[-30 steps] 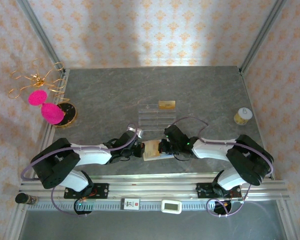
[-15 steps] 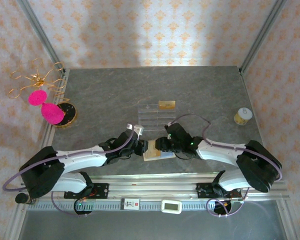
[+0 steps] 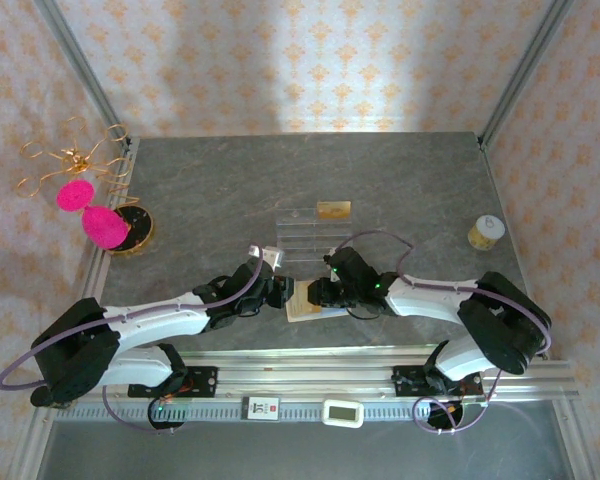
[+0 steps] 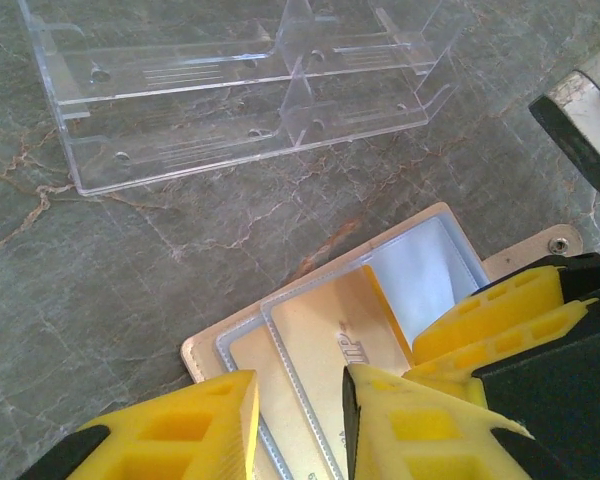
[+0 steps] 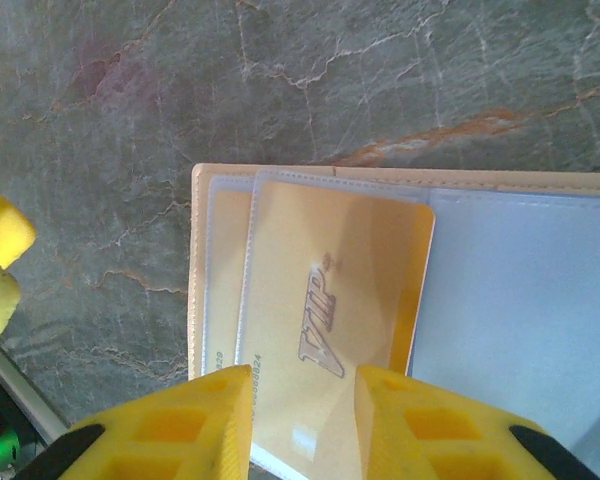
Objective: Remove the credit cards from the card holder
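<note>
At the table's near edge, the top camera shows me the card holder point(image 3: 302, 303) lying open between the left gripper point(image 3: 280, 293) and the right gripper point(image 3: 313, 293). Both are low over it, with a clear tray point(image 3: 310, 235) just beyond. On the left wrist camera, the left gripper's fingers point(image 4: 195, 420) stand narrowly parted above the holder's end, the gold card point(image 4: 315, 335) beneath the gap. On the right wrist camera, the right gripper's fingers point(image 5: 180, 420), also narrowly parted and holding nothing, straddle that card's edge as it sits tucked in its clear sleeve.
</note>
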